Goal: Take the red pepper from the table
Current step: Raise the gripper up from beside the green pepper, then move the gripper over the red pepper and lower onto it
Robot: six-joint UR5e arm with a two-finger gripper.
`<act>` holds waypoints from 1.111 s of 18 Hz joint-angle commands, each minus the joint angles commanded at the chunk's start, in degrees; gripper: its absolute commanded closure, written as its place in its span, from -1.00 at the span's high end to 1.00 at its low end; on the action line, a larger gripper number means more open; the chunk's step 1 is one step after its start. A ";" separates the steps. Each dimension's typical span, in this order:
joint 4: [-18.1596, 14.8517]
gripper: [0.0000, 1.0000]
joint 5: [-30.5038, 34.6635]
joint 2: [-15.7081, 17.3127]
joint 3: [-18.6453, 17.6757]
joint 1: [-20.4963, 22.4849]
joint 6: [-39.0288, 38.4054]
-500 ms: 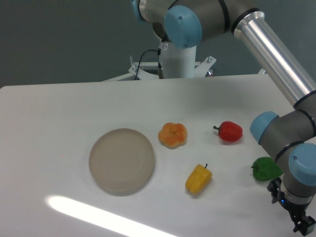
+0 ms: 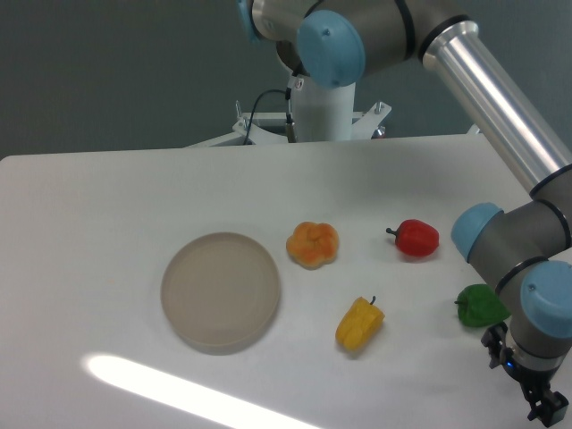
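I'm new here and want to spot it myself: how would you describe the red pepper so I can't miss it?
Start at the round beige plate on the white table and look right, past the orange lobed pepper. The red pepper lies beyond it, above the green pepper. It is the only glossy red one, its dark stem pointing left.

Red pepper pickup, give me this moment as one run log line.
phase: pre-grasp | red pepper: on table, untouched | gripper: low at frame's lower right corner, away from pepper, state unclear

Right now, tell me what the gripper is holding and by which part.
Nothing visible: the gripper, partly cut off at the frame's lower right, is clear of the red pepper, which lies on the table.
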 joint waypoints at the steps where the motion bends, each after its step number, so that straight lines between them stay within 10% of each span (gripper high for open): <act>1: 0.00 1.00 -0.35 -0.09 0.00 0.00 0.00; 10: -0.53 1.00 -0.62 4.74 -6.31 -0.62 0.87; 20: -0.61 1.00 -0.70 17.48 -22.13 5.09 27.05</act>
